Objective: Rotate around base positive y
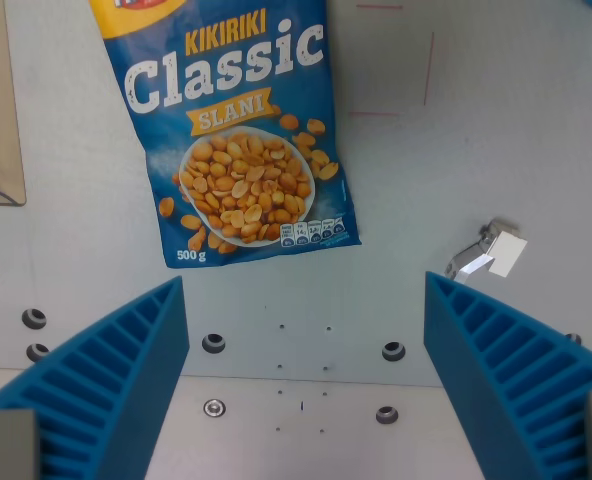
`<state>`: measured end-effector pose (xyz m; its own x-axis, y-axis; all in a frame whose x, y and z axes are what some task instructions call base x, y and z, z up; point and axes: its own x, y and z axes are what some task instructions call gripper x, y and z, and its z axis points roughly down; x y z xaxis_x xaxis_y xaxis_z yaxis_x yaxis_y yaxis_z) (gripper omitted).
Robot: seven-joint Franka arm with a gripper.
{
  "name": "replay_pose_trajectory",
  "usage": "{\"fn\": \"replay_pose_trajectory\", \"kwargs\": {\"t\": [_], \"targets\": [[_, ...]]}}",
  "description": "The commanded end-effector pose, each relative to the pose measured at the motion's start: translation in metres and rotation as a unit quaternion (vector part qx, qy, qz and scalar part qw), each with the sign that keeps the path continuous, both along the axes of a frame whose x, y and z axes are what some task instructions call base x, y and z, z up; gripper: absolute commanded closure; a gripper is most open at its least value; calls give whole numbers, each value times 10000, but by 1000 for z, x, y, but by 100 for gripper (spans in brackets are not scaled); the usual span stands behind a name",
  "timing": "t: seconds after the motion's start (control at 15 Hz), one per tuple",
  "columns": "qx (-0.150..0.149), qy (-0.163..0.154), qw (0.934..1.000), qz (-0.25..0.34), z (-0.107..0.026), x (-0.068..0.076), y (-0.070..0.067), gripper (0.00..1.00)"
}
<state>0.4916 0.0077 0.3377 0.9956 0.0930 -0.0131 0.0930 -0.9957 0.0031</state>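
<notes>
Between the two blue ribbed fingers [116,380] nothing was held; the gripper [301,385] stood wide apart over a pale bolted plate [296,420], which suits a task that reads as a pure rotation about the base rather than a grasp. Beyond the fingertips a sealed blue peanut bag [238,130] lay flat and slightly tilted on the table, its contents hidden except as printed. A small white clip [491,252] sat toward the wrist view's right.

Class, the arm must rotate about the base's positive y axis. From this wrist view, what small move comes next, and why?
Probably a slight rotation about base y, jaws left apart. The gripper is open and holds nothing; the peanut bag lies flat on the table beyond the blue fingers, untouched, so no grasp seems needed first.
</notes>
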Motion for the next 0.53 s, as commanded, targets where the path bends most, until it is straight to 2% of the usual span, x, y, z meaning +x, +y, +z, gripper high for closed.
{"fn": "replay_pose_trajectory", "kwargs": {"t": [0.07,0.53], "targets": [[1,42,10000,-1,2,0,0,0],[1,508,9987,-1,2,0,0,0]]}}
